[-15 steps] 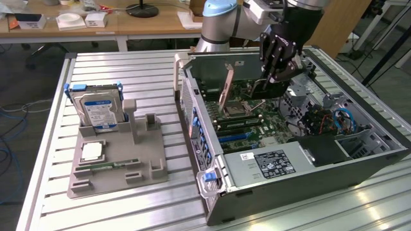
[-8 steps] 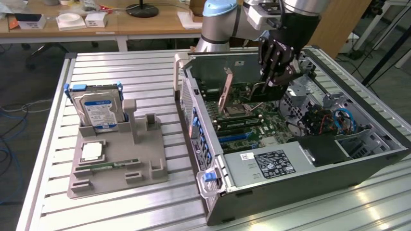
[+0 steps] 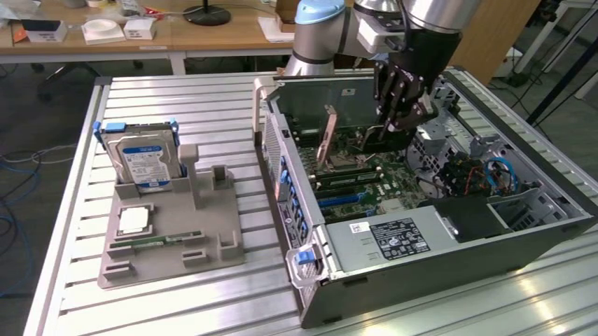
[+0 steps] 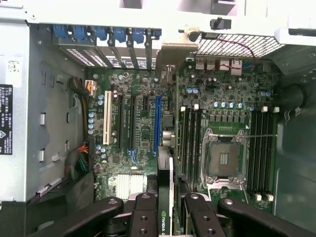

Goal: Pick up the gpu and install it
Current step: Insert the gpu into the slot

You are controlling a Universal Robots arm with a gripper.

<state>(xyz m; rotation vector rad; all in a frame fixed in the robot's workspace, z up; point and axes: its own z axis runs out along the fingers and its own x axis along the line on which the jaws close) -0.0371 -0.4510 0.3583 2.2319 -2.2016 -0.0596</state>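
Observation:
My gripper (image 3: 397,127) reaches down into the open computer case (image 3: 449,241), shut on the gpu (image 3: 326,136). The card stands on edge over the motherboard, running from my fingers toward the case's slotted rear wall at the exterior view's left. In the wrist view my gripper (image 4: 167,213) clamps the gpu (image 4: 166,180) edge-on, its black face on one side and green board on the other. Its pale bracket (image 4: 170,55) stands short of the rear wall. The card lies just beside the blue slot (image 4: 157,123). Whether it touches a slot I cannot tell.
On the slatted metal table, at the exterior view's left, a grey fixture (image 3: 173,241) holds a silver hard drive (image 3: 140,162), a chip (image 3: 136,220) and a memory stick (image 3: 154,242). Inside the case are the processor socket (image 4: 224,158), cables (image 3: 500,175) and the power supply (image 3: 397,238).

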